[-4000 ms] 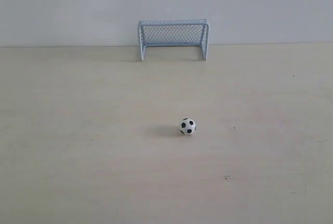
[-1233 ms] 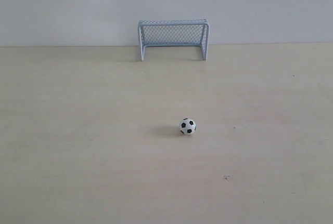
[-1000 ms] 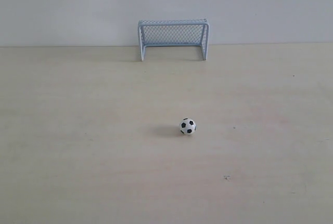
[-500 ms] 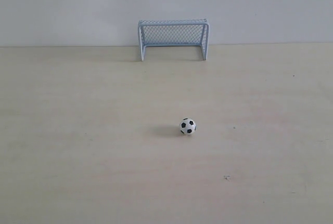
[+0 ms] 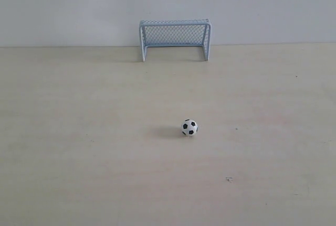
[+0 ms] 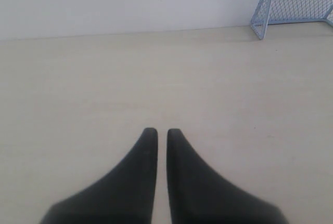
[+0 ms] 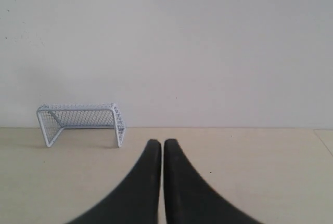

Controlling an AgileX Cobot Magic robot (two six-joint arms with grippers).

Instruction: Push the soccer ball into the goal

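The soccer ball (image 5: 189,127), white with black patches, rests on the pale table near the middle of the exterior view. The white-framed goal (image 5: 175,39) stands far behind it against the back wall, its mouth facing the ball. Neither arm shows in the exterior view. My left gripper (image 6: 158,131) is shut with nothing in it; the goal (image 6: 294,3) shows at that view's edge and the ball does not appear. My right gripper (image 7: 158,143) is shut and empty too, with the goal (image 7: 82,122) off to one side. The ball is out of both wrist views.
The pale wooden table (image 5: 79,147) runs back to a plain white wall (image 5: 63,6). A few small dark specks (image 5: 229,179) mark the surface. No other objects stand on it.
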